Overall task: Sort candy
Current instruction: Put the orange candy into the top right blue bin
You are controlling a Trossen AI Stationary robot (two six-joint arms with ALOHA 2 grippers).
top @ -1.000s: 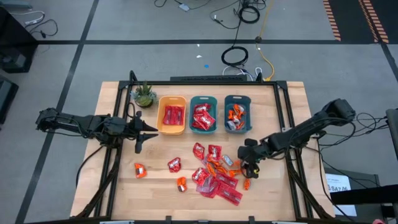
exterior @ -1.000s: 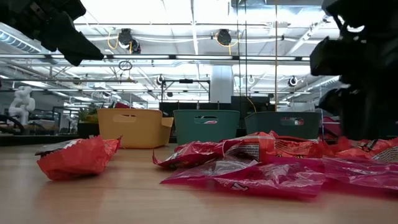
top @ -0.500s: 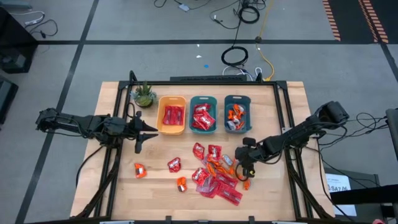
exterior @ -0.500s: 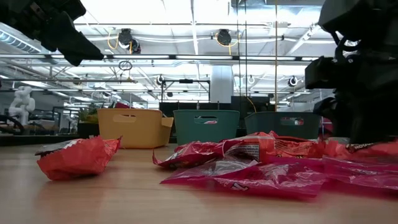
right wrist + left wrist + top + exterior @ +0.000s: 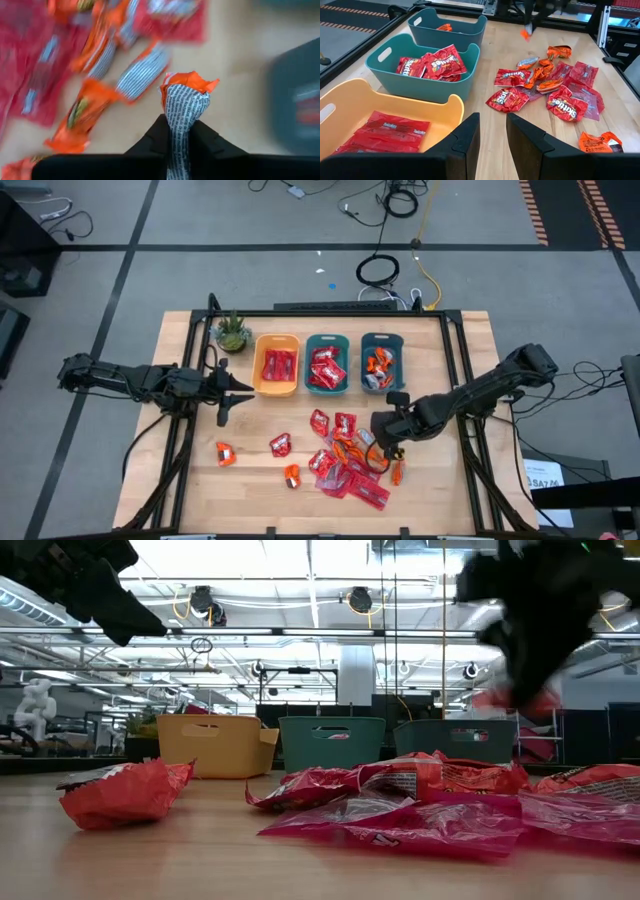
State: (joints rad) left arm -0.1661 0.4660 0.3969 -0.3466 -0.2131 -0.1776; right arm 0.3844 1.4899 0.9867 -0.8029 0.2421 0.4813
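A heap of candy (image 5: 345,455), red packets and orange pieces, lies on the wooden table at the near right. Loose pieces lie to its left (image 5: 224,453) (image 5: 280,444). My right gripper (image 5: 179,122) hangs above the heap's right side (image 5: 386,444), shut on a small orange wrapped candy (image 5: 184,95). My left gripper (image 5: 492,142) stays open at the table's left (image 5: 225,395), above the table and touching nothing. At the far side stand a yellow bin (image 5: 277,365) and two teal bins (image 5: 326,364) (image 5: 381,362), each holding candy. My right gripper pinches one end of the orange candy (image 5: 179,112) between its two fingers. The rest of the piece sticks out past the fingertips, its grey printed side showing. The fingers come from above, pointing steeply down. The piece is lifted clear of the table (image 5: 520,700).
A small potted plant (image 5: 231,332) stands at the far left corner, beside the yellow bin. One orange piece (image 5: 397,472) lies on the table just near of my right gripper. Black frame rails run along the table's edges (image 5: 455,360).
My right gripper has risen from the heap's right edge, drifted a little toward the table's left and tipped to point more steeply down. The orange candy between its fingers now hangs clear of the table.
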